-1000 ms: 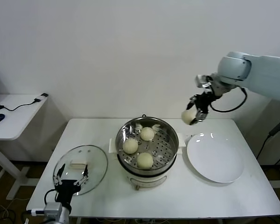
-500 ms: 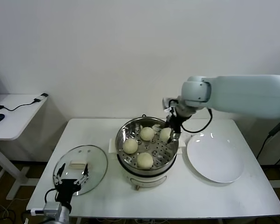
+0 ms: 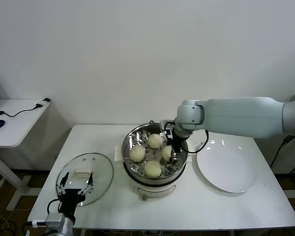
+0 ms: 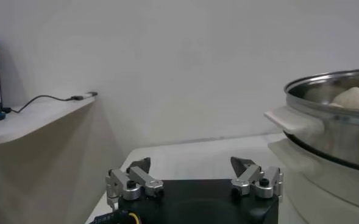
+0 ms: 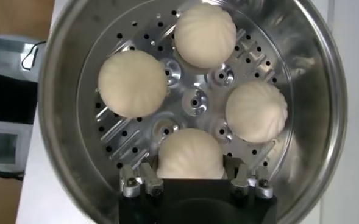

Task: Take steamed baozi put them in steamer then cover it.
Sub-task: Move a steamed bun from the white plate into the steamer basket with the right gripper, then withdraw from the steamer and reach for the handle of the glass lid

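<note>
The shiny steamer (image 3: 132, 139) stands on its white pot base mid-table. Three steamed baozi (image 5: 205, 36) (image 5: 132, 83) (image 5: 256, 112) lie on its perforated floor. My right gripper (image 3: 170, 153) reaches down inside the basket at its right side, shut on another baozi (image 5: 190, 153), which rests low against the floor with a finger at each side. The glass cover (image 3: 101, 169) with its white handle lies flat on the table to the left. My left gripper (image 3: 74, 189) hovers open over the cover's near edge, holding nothing.
A flat white plate (image 3: 227, 169) lies right of the steamer, bare. The steamer's white side handle (image 4: 295, 119) juts toward the left gripper. A side desk (image 3: 14, 123) with a cable and a mouse stands far left.
The right arm swung in from high above the plate, carrying the baozi leftward and down into the steamer's right side. The left arm has stayed still.
</note>
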